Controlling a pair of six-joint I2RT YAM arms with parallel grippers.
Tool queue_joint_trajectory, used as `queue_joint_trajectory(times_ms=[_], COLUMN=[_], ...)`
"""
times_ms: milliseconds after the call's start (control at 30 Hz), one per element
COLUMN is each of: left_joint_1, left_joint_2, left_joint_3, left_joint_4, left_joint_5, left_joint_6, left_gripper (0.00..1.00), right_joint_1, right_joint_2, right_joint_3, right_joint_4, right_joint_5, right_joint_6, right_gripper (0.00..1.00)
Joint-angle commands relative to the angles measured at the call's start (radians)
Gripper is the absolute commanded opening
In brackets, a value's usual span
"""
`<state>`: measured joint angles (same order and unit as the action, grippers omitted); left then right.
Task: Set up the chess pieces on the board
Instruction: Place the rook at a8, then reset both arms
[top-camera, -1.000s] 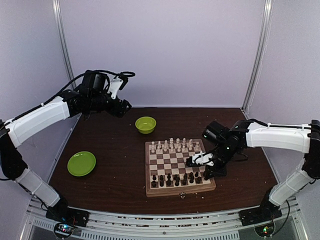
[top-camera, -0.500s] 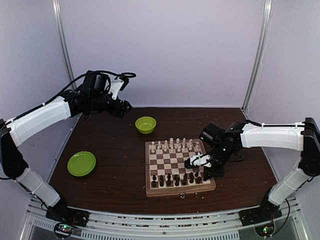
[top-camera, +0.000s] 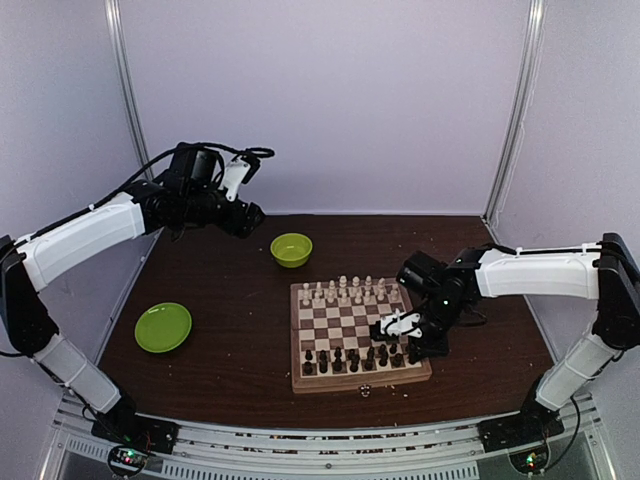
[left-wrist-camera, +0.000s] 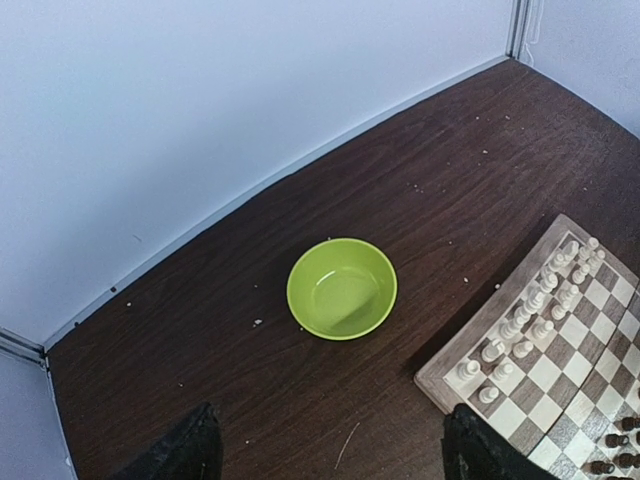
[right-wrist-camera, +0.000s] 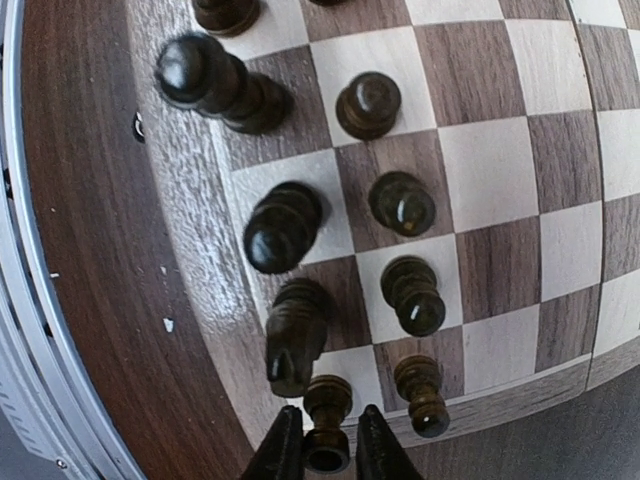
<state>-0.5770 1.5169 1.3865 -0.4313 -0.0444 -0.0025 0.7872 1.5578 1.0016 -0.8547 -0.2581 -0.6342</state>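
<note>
While the right gripper hangs low over the lower right corner of the board, its two dark fingers stand on either side of a small dark piece at the bottom edge of the wrist view. The piece is on the last square beside the pale rim. The jaws are drawn in narrow about it, but the view cuts off too low to tell whether they press on it or stand just clear. Around it the other dark chessmen stand upright in two rows along the board's lower edge in the top view. The cream chessmen line the two rows along its upper edge, with bare checkered squares between the two camps. The board lies on the dark brown table, a little right of centre in the lower half of the frame. The left gripper is held high in the upper left, well apart from the board, and its jaws are spread wide with nothing between them. Below it sits a lime-green bowl, near the board's upper left corner. A lime-green plate rests at the left of the table.
</note>
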Motion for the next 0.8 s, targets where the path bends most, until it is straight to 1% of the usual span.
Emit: queue_joint_trajectory(times_ms=[0, 200, 400, 500, 600, 700, 733, 767], left_joint_1=[0.0, 0.0, 0.0, 0.0, 0.0, 0.0, 0.0, -0.001], left_joint_2=[0.014, 0.017, 0.018, 0.017, 0.014, -0.002, -0.008, -0.015], left_joint_3=[0.037, 0.039, 0.042, 0.042, 0.046, 0.044, 0.043, 0.039], left_joint_4=[0.006, 0.003, 0.0, 0.0, -0.004, -0.004, -0.004, -0.002], left_joint_5=[0.017, 0.017, 0.017, 0.018, 0.018, 0.008, -0.001, -0.014], left_joint_6=[-0.008, -0.009, -0.007, -0.007, -0.005, -0.001, 0.006, 0.013], left_gripper=[0.78, 0.78, 0.78, 0.78, 0.78, 0.78, 0.81, 0.95], right_joint_1=[-0.009, -0.012, -0.041, -0.094, -0.18, -0.29, -0.332, -0.372], right_joint_2=[0.005, -0.041, -0.122, -0.167, -0.206, -0.263, -0.29, -0.316], right_joint_3=[-0.019, 0.006, 0.067, 0.105, 0.166, 0.2, 0.199, 0.196], right_joint_4=[0.017, -0.02, -0.108, -0.138, -0.157, -0.096, -0.051, 0.001], right_joint_5=[0.039, -0.023, -0.067, -0.097, -0.169, -0.218, -0.231, -0.242], right_joint_6=[-0.005, -0.009, -0.027, -0.029, -0.016, 0.043, 0.072, 0.106], right_gripper=[0.22, 0.3, 0.32, 0.33, 0.34, 0.35, 0.35, 0.36])
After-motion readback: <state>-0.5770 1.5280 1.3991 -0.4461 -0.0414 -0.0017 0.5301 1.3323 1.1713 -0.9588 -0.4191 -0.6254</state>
